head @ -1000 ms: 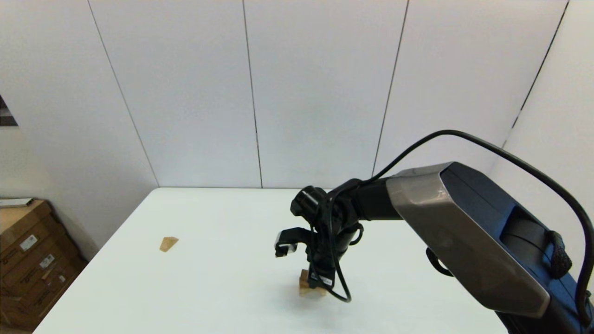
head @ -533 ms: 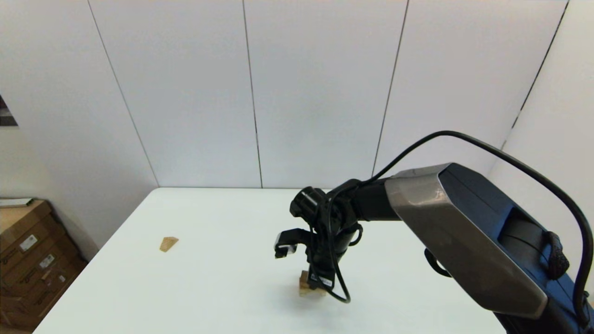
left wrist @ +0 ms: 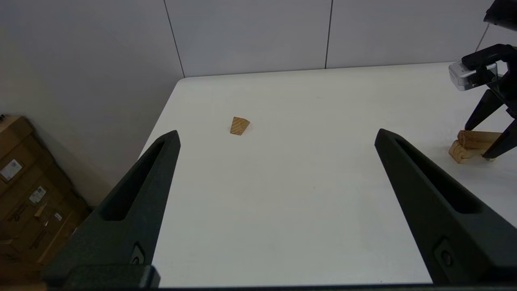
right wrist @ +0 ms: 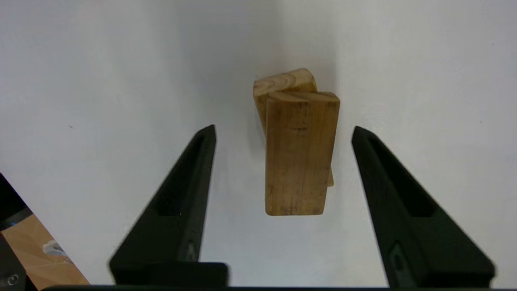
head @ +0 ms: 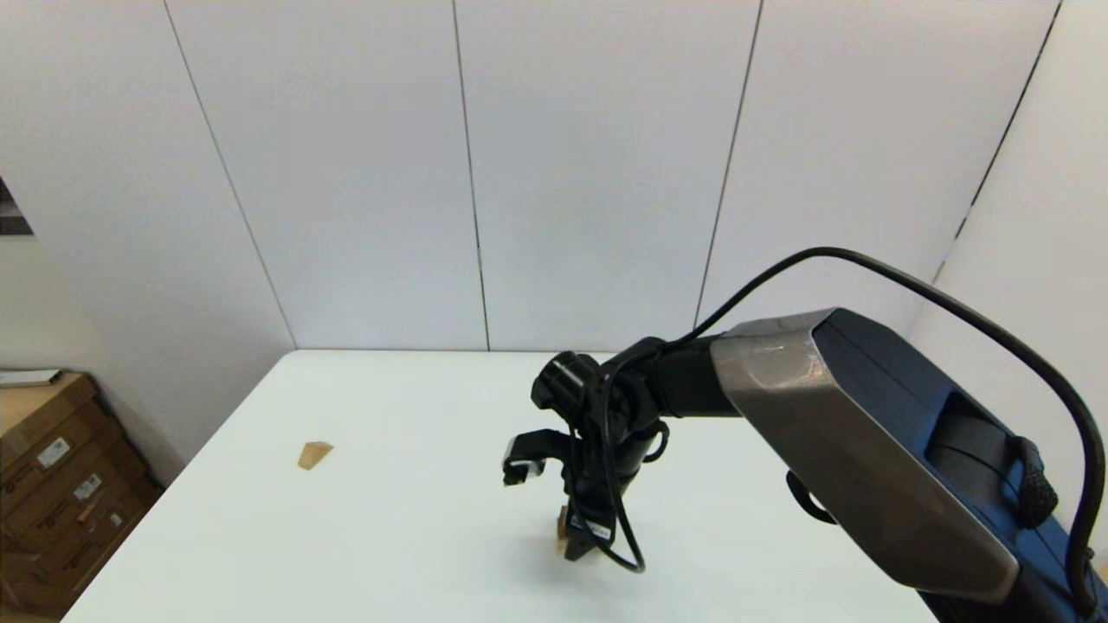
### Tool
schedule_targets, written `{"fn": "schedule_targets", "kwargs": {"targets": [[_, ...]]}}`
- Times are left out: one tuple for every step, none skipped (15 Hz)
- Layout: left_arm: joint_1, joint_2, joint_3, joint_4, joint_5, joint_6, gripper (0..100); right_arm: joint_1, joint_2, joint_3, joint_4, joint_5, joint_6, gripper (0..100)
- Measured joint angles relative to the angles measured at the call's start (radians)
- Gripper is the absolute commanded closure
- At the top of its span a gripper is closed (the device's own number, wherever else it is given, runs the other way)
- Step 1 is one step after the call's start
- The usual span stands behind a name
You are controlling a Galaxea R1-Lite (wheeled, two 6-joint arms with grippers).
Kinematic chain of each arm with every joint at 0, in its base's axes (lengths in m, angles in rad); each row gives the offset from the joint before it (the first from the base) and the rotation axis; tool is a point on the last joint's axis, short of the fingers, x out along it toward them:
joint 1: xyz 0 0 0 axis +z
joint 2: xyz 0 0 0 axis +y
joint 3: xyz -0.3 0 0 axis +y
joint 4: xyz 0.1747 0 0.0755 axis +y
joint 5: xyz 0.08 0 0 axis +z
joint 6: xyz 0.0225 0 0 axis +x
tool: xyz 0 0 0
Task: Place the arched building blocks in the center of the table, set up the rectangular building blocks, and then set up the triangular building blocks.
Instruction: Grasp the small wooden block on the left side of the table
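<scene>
the right gripper (head: 578,547) hung pointing down over the middle of the table (head: 389,536), its jaws spread wide with one finger on each side of the stacked blocks and touching neither. in the right wrist view the rectangular building blocks (right wrist: 298,155) lay flat on top of the arched building blocks (right wrist: 282,83), whose paler end stuck out from under the slab. the slab sat slightly askew on the arch. the triangular building blocks (head: 314,453) lay alone on the table's left part, well apart from the stack. the left gripper (left wrist: 278,137) hung above the table's near left side, its jaws spread wide and holding nothing. cardboard boxes (head: 52,493) stood beside the table's left edge.
</scene>
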Motion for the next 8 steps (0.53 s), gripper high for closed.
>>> {"fn": "schedule_targets", "kwargs": {"targets": [[0.0,0.0,0.0,0.0,0.0,0.0,0,0.0,-0.004,-0.001,0.005,0.0,0.003,0],[0.0,0.0,0.0,0.0,0.0,-0.001,0,-0.001,-0.012,-0.003,0.01,0.001,0.017,0],[0.0,0.0,0.0,0.0,0.0,0.0,0,-0.004,-0.026,-0.003,0.015,0.002,0.036,0],[0.0,0.0,0.0,0.0,0.0,0.0,0,-0.01,-0.048,-0.003,0.023,0.002,0.055,0],[0.0,0.0,0.0,0.0,0.0,0.0,0,-0.016,-0.076,0.001,0.035,0.003,0.074,0],[0.0,0.0,0.0,0.0,0.0,0.0,0,-0.026,-0.111,0.007,0.047,0.003,0.098,0],[0.0,0.0,0.0,0.0,0.0,0.0,0,-0.037,-0.154,0.016,0.056,0.002,0.13,0],[0.0,0.0,0.0,0.0,0.0,-0.001,0,-0.049,-0.199,0.025,0.061,0.002,0.168,0]]}}
